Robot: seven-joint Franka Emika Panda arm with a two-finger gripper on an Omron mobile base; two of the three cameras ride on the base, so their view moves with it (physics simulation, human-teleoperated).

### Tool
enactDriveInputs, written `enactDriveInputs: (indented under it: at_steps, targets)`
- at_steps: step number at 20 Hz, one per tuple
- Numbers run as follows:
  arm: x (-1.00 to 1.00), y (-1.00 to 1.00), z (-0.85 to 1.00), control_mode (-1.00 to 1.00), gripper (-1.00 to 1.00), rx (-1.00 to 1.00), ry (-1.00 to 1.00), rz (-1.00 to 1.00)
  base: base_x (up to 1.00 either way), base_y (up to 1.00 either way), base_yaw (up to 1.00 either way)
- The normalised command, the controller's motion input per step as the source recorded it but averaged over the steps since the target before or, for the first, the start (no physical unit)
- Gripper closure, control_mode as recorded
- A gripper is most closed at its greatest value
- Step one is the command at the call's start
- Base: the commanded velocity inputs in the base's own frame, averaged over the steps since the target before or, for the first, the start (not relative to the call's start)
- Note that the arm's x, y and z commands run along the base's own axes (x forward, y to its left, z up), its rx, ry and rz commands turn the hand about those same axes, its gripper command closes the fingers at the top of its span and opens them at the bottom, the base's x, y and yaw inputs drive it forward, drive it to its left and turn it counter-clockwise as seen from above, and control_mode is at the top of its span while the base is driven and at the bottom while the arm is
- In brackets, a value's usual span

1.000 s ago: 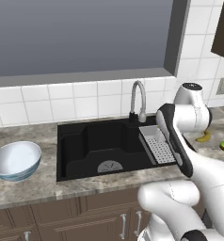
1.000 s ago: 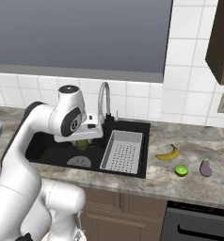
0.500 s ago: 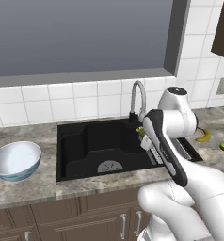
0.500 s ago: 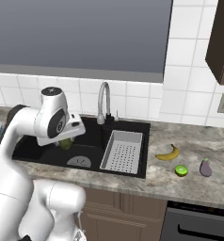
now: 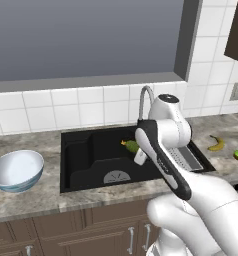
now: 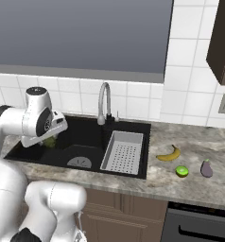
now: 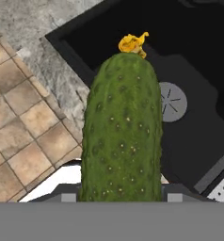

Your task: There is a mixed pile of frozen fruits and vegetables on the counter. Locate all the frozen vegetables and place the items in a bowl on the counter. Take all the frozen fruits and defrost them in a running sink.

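Observation:
My gripper (image 7: 121,196) is shut on the dark green cucumber (image 7: 122,136), one of the frozen vegetables, and holds it above the black sink (image 5: 91,155). The cucumber (image 5: 132,146) peeks out beside the forearm over the basin's middle, and shows as a green spot (image 6: 49,142) under the hand in the right base view. The pale blue bowl (image 5: 16,170) stands on the counter (image 5: 36,197) left of the sink. On the right counter lie the frozen fruits, a yellow banana (image 6: 168,154) and a green lime (image 6: 182,171), beside the grey-purple eggplant (image 6: 206,168).
A curved chrome faucet (image 6: 104,101) rises behind the sink, with no water showing. A grey perforated tray (image 6: 123,151) fills the basin's right part. A round drain (image 7: 172,101) lies below the cucumber. Tiled wall and a window sill (image 5: 81,82) back the counter.
The arm has swung left across the sink, carrying the cucumber from near the perforated tray to over the basin's left-middle. The fruits, eggplant and bowl have not moved.

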Motion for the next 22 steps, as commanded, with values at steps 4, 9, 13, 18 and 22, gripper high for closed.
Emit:
enactDriveInputs:
  at_steps: [4,9,13,18,22]
  targets:
    - [0.16,0.56,0.06,-1.0,1.0,0.01,0.0,0.25,0.0,0.0,0.0]
    - [0.16,0.56,0.04,-1.0,1.0,0.0,0.0,0.26,0.0,0.0,0.0]
    - [0.27,0.47,0.09,-1.0,1.0,0.0,0.0,0.24,0.0,0.0,0.0]
    - [0.32,0.39,0.12,-1.0,1.0,0.0,-0.02,0.21,0.0,0.0,0.0]
    - [0.33,0.29,0.13,-1.0,1.0,0.01,-0.02,0.17,0.0,0.0,0.0]
